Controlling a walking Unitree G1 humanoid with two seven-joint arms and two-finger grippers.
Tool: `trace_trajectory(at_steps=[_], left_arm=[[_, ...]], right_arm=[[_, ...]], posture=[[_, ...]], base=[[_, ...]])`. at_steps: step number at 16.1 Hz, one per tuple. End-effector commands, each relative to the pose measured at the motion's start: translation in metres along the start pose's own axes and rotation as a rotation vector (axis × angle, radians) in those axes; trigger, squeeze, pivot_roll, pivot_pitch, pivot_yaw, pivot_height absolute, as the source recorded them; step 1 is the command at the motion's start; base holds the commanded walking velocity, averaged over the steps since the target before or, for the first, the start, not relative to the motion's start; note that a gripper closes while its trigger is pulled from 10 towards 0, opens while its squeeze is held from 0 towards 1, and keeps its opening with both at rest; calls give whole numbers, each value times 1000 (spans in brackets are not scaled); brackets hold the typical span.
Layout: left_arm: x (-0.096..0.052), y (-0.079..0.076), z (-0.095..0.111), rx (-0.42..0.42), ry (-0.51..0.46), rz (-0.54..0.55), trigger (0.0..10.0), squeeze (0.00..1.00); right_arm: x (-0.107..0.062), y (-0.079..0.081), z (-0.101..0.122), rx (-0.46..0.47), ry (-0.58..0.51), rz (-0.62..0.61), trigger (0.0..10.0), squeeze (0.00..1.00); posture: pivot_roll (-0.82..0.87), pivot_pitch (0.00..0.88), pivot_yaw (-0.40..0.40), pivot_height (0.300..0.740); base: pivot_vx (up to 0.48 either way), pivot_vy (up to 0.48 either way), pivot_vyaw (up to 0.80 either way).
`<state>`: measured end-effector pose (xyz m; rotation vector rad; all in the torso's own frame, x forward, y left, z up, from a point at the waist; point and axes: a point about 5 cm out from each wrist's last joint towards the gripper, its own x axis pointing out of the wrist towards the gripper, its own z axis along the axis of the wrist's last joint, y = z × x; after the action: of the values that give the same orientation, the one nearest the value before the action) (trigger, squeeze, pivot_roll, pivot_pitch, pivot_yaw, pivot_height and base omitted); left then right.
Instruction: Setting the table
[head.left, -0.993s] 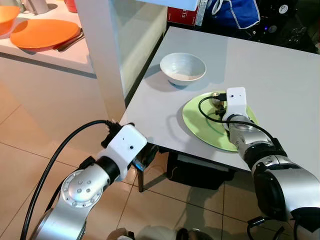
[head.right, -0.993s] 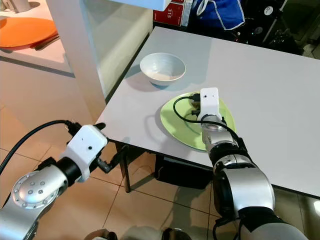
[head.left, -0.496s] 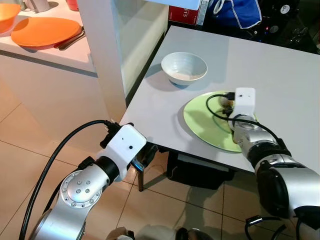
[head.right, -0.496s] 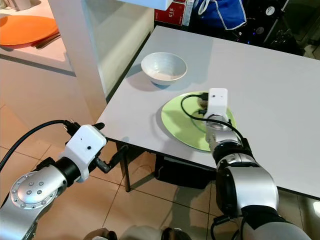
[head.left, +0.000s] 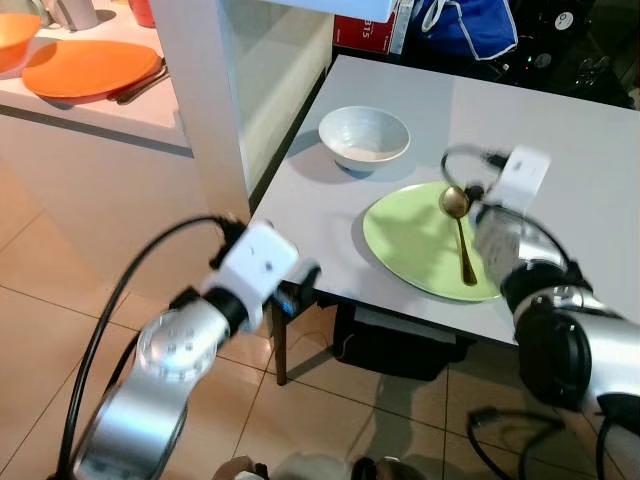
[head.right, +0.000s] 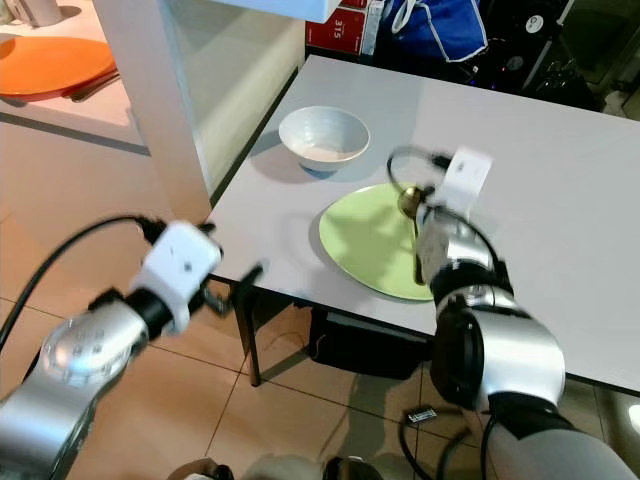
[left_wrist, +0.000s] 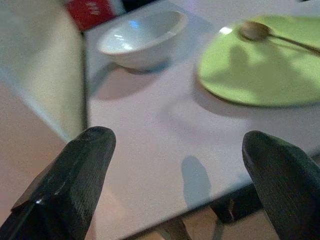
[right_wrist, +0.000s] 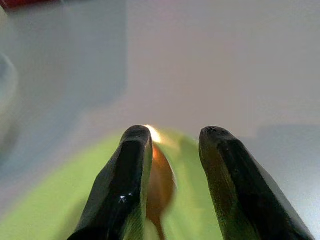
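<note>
Hovering over green plate (head.left: 415, 240) and spoon (head.left: 461, 236), right gripper (right_wrist: 172, 155) parted, left gripper (left_wrist: 175, 165) wide apart.

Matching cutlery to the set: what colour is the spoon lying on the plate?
Gold: the metal spoon on the round light-green plate, clearest in the left eye view.

The spoon (head.left: 460, 230) looks like polished metal with a golden, shiny bowl. The lime-green plate (head.left: 410, 240) has a smooth, faintly glossy surface (plastic or glazed, hard to tell), and the white bowl (head.left: 364, 136) gleams like glazed ceramic. The tabletop (head.left: 560, 170) is matt pale grey. The floor (head.left: 60, 330) is smooth, slightly reflective tile.
</note>
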<state>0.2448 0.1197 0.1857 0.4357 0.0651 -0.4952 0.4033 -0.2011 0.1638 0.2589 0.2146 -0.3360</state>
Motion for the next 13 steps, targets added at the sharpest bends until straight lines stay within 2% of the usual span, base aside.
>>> trace_trajectory(at_steps=[1, 3, 4, 6, 7, 8, 9, 13], left_arm=[[4, 6, -1, -27, -9, 44, 10000, 0], [9, 15, -8, -144, -3, 154, 10000, 0], [10, 17, -12, -141, 3, 179, 10000, 0], [14, 28, -31, -135, 70, 289, 10000, 0], [16, 30, -33, -140, 69, 307, 10000, 0], [22, 34, -35, -137, 57, 314, 10000, 0], [27, 34, -34, -137, 48, 311, 10000, 0], [39, 35, -27, -151, -7, 304, 10000, 0]], right_arm=[[0, 6, 18, 42, -64, 25, 10000, 0], [-6, 11, 27, 7, -154, 133, 10000, 0], [-12, 9, 23, -9, -171, 159, 10000, 0], [-49, 2, -3, -75, -213, 252, 10000, 0], [-57, -2, -10, -67, -210, 252, 10000, 0], [-74, -10, -27, -19, -195, 244, 10000, 0], [-81, -13, -33, -39, -207, 248, 10000, 0], [-103, -22, -31, -91, -245, 221, 10000, 0]], posture=[[95, 0, -48, 740], [63, 0, -48, 740], [56, 0, -50, 740], [40, 0, -51, 740], [29, 0, -46, 740], [15, 0, -39, 740], [7, 0, -19, 740], [-25, 0, -15, 740]], base=[[0, 0, 0], [0, 0, 0], [0, 0, 0], [0, 0, 0], [0, 0, 0], [0, 0, 0], [0, 0, 0], [0, 278, 0]])
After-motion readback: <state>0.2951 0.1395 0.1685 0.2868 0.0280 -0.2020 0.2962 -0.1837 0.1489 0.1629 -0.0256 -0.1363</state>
